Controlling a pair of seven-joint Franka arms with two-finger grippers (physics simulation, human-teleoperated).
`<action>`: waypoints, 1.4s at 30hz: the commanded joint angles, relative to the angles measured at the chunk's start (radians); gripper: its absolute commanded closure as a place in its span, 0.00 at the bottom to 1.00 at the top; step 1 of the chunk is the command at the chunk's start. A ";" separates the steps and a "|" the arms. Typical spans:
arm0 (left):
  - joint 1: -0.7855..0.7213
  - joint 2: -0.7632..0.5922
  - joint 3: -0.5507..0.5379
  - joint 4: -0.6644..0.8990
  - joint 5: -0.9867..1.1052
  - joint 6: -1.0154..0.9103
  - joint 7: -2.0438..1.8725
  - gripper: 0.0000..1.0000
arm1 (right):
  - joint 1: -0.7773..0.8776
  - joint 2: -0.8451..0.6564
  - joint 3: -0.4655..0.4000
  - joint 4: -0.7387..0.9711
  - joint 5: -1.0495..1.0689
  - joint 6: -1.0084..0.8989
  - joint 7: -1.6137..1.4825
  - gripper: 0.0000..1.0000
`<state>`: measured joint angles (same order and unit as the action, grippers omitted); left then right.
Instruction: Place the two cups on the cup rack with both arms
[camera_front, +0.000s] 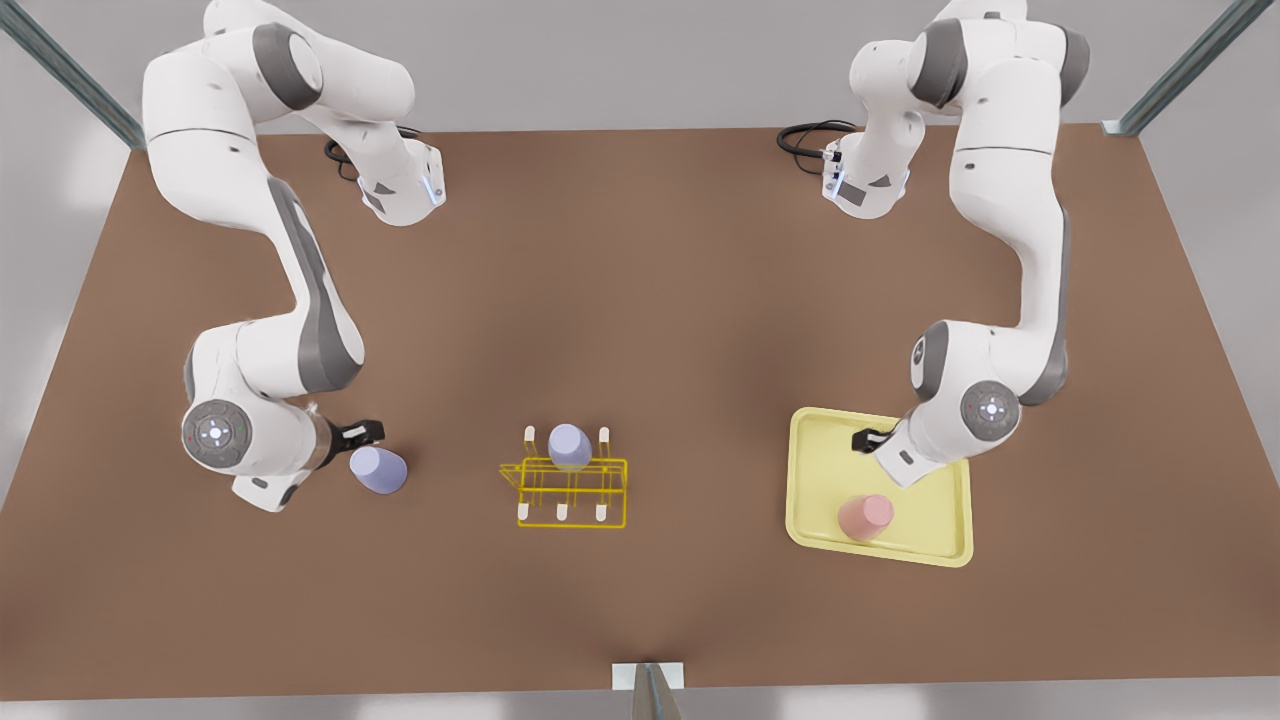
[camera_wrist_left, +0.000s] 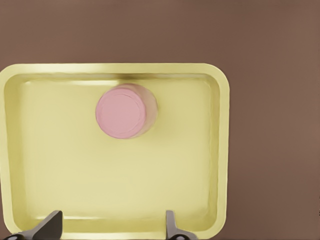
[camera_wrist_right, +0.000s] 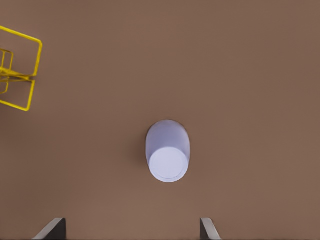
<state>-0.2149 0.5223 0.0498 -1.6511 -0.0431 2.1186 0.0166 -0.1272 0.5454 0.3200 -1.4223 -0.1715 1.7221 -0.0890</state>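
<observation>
A pink cup (camera_front: 865, 516) (camera_wrist_left: 125, 111) stands in the pale yellow tray (camera_front: 812, 450) on the front view's right. My left gripper (camera_front: 868, 440) (camera_wrist_left: 111, 226) hovers open over the tray, a short way behind the cup. On the front view's left, a lavender cup (camera_front: 378, 469) (camera_wrist_right: 168, 151) stands on the table. My right gripper (camera_front: 362, 432) (camera_wrist_right: 131, 227) hangs open just behind it and holds nothing. The yellow wire cup rack (camera_front: 570, 492) (camera_wrist_right: 20, 75) stands at the table's middle front. A second lavender cup (camera_front: 569, 446) sits on one of its back pegs.
The brown table (camera_front: 640, 300) stretches open behind the rack. The tray's raised rim (camera_wrist_left: 224, 150) surrounds the pink cup. Both arm bases and their cables (camera_front: 805, 140) are at the far edge. A metal post (camera_front: 650, 690) stands at the near edge.
</observation>
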 joint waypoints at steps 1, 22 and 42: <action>0.000 0.016 -0.008 -0.006 -0.015 0.284 -0.001 0.00 | -0.009 0.008 -0.004 -0.044 -0.005 0.197 0.043 0.00; 0.014 0.188 -0.007 0.068 -0.006 0.403 -0.003 0.00 | -0.068 0.051 -0.004 -0.273 0.012 0.369 0.310 0.00; 0.014 0.249 -0.007 0.063 -0.007 0.460 -0.003 0.06 | -0.089 0.090 -0.006 -0.365 -0.033 0.527 0.307 0.00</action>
<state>-0.2009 0.7738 0.0429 -1.5883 -0.0519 2.5738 0.0212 -0.2165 0.6353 0.3143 -1.7873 -0.2047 2.2276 0.1768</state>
